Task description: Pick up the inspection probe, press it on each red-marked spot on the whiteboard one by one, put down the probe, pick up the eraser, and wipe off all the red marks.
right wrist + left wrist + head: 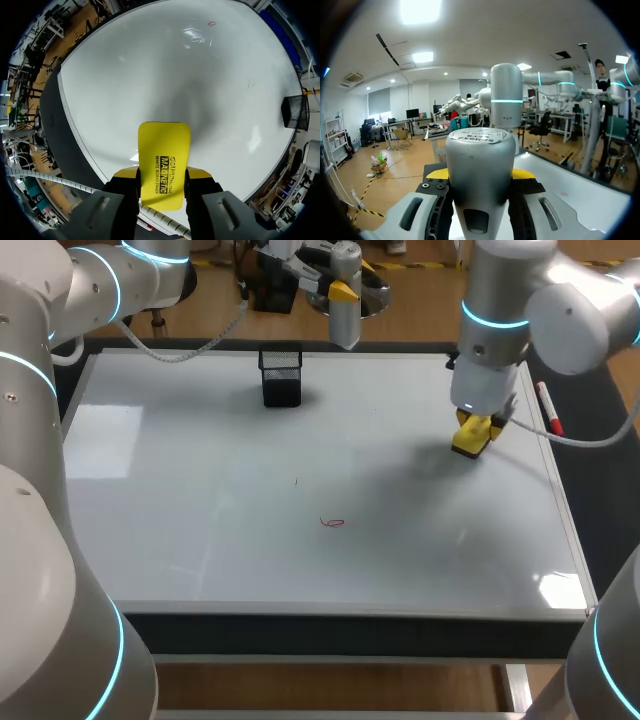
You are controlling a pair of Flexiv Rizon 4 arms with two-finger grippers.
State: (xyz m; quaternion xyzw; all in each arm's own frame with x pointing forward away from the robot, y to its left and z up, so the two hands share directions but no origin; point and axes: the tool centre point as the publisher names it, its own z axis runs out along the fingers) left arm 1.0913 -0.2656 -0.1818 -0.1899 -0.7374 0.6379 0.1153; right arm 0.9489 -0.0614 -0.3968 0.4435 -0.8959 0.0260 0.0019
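Note:
My right gripper (pixel 472 436) is shut on the yellow eraser (pixel 162 164), holding it just above the right part of the whiteboard (pixel 200 500). A small red mark (pixel 332 523) lies near the board's middle, well to the left of the eraser; from the right wrist it shows far ahead as the red mark (pixel 211 23). My left gripper (pixel 343 292) is raised past the board's far edge, shut on the silver inspection probe (pixel 479 180), whose rounded grey body stands between the yellow-tipped fingers (pixel 438 173).
A black mesh pen holder (pixel 281 376) stands at the board's far middle. A red marker (pixel 548 408) lies on the black table top just outside the board's right edge. A faint dark dot (pixel 296 481) sits above the red mark.

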